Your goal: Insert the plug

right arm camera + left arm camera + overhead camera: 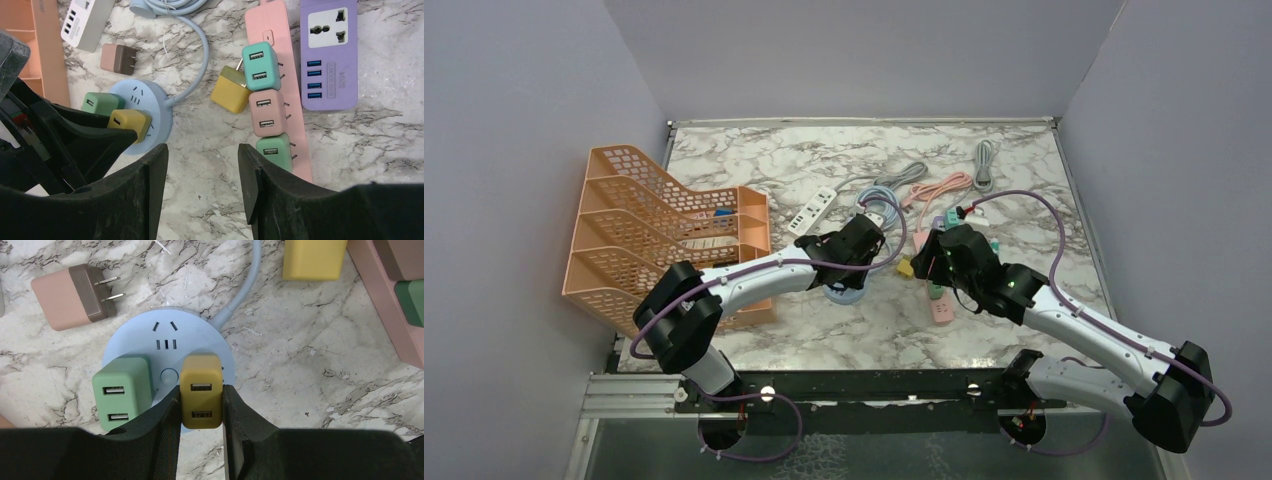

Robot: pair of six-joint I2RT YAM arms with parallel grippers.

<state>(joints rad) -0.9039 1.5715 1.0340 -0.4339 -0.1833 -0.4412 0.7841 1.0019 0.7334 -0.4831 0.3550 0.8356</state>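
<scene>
Left jaws clamping yellow plug (201,390), seated on blue socket (150,332)

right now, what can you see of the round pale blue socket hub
The round pale blue plastic socket hub lies flat on the marble table, its cable leaving the far side. It has a centre button and free slots. A green USB charger is plugged in; a yellow charger stands beside that, clamped by the left gripper.
</scene>
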